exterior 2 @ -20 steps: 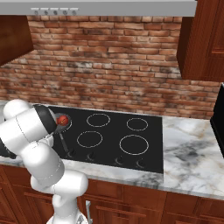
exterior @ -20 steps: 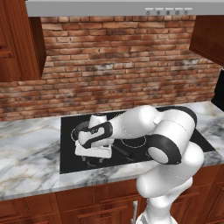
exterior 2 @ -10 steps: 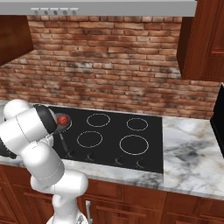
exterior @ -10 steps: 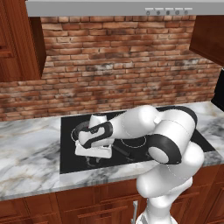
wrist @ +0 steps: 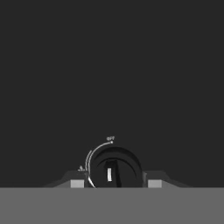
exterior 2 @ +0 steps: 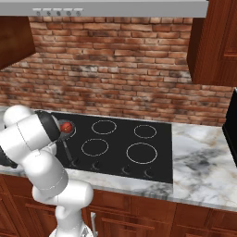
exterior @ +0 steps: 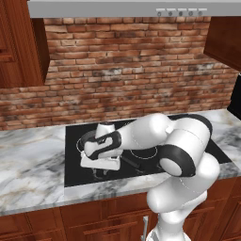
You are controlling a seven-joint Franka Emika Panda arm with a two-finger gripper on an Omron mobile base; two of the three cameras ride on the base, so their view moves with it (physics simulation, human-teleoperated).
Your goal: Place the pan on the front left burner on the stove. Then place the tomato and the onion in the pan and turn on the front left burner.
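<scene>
My gripper (wrist: 115, 183) points down at the front left of the stove (exterior 2: 118, 139). It is shut on a small dark round knob (wrist: 114, 168), with one fingertip (wrist: 77, 183) on each side of it. The knob's white pointer stands just beside the "off" mark. In the left base view the white hand (exterior: 100, 157) hangs over the stove's front edge. The tomato (exterior 2: 66, 127) lies in the pan, which my arm mostly hides. The pan's black handle (exterior 2: 68, 152) runs toward the knob row. The onion and the front left burner are hidden behind the arm.
Several white burner rings (exterior 2: 141, 152) lie to the right on the black glass, with further knobs (exterior 2: 124, 170) along its front edge. Grey marble counter (exterior: 28, 164) flanks the stove on both sides. A brick wall (exterior: 122, 70) stands behind it.
The jaws have closed from wide open onto the knob. The arm has barely moved.
</scene>
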